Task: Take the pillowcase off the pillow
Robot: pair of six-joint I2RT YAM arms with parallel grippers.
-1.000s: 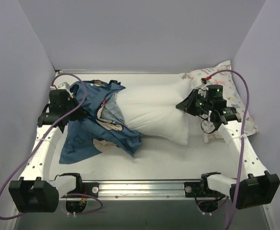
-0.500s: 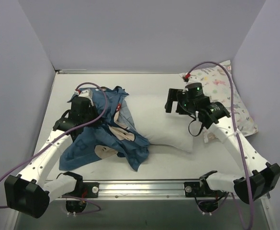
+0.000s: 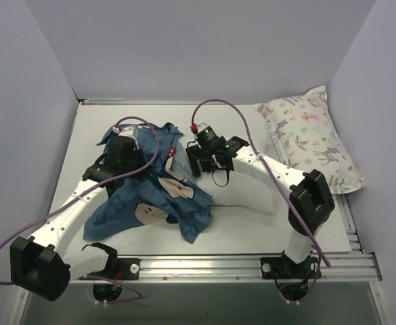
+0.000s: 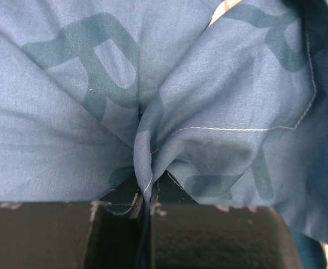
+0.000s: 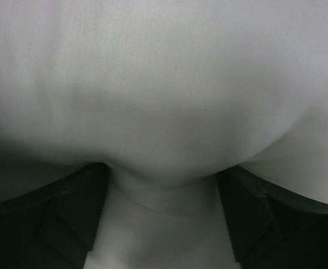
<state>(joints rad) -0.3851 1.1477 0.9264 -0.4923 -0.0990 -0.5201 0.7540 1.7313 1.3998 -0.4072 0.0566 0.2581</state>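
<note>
The navy-blue pillowcase (image 3: pixel 154 200) lies crumpled left of centre, over the left end of the plain white pillow (image 3: pixel 248 196). My left gripper (image 3: pixel 125 154) sits on top of it and is shut on a fold of the blue fabric (image 4: pixel 144 168), which runs down between the jaws (image 4: pixel 144 193). My right gripper (image 3: pixel 201 161) rests on the pillow just beside the pillowcase's edge. In the right wrist view its dark fingers (image 5: pixel 68 218) stand wide apart, and the white pillow (image 5: pixel 164 101) bulges into the gap at my right gripper (image 5: pixel 161 224). Much of the pillow is hidden under the right arm.
A white pillow patterned with small pastel animals (image 3: pixel 313 139) lies at the back right, against the right wall. Walls close in the white table (image 3: pixel 103 115) at the left, back and right. A metal rail (image 3: pixel 204 261) runs along the near edge.
My right gripper let go of the pillow's right end, opened, and swung left across the pillow to the pillowcase's edge. My left gripper moved right, still holding the pillowcase.
</note>
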